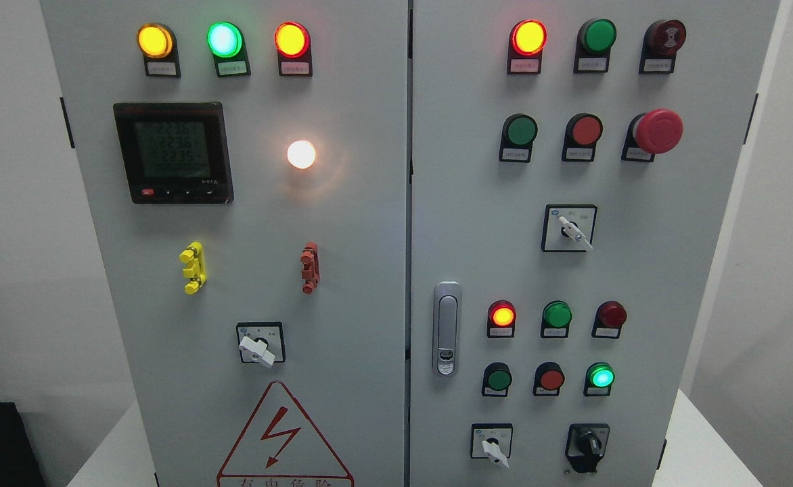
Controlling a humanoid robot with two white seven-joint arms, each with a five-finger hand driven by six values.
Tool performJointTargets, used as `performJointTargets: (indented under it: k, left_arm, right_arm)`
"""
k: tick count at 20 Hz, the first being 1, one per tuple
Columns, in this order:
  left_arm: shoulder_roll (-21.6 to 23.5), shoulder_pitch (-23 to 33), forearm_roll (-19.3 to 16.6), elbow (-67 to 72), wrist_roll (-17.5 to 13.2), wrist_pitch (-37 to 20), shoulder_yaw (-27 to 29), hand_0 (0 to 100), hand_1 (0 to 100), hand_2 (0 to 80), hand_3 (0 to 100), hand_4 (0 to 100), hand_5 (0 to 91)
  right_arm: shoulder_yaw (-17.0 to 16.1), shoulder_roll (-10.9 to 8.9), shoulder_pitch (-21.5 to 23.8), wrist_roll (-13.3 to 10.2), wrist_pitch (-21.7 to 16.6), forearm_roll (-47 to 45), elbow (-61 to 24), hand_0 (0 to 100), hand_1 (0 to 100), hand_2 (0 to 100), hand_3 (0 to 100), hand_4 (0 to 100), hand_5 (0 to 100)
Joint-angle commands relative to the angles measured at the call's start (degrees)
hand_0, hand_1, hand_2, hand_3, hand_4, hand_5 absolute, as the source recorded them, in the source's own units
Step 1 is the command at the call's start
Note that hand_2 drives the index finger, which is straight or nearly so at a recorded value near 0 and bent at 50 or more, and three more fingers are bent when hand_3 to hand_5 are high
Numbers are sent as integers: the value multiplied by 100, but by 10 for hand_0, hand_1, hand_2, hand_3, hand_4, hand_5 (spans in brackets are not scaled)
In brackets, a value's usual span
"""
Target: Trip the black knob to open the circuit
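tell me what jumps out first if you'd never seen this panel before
The glowing white lamp in the middle of the left door grabs the eye first, with a row of lit amber, green and red indicator lights across that door's top. On the right door, the big red mushroom button stands out at upper right. The black knob sits low at the bottom right, and no robot hand is in view.

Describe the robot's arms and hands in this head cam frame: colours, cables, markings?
Nothing to describe: neither arm nor hand is in view. The frame shows only the grey cabinet with its lamps and switches, including the black knob at lower right, untouched.
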Motion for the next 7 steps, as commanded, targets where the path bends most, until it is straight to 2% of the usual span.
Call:
performJointTargets:
  k: [1,7]
  left_arm:
    - [0,0,-132,0,-2,4,0,120,389,0,0,0,0]
    - [0,0,-132,0,-2,-5,0,120,389,0,0,0,0]
  right_arm:
    - [-112,18,28,2,1,-2,-51,0,0,0,0,0,0]
    - [-104,9,19,2,10,-2,-42,0,0,0,0,0,0]
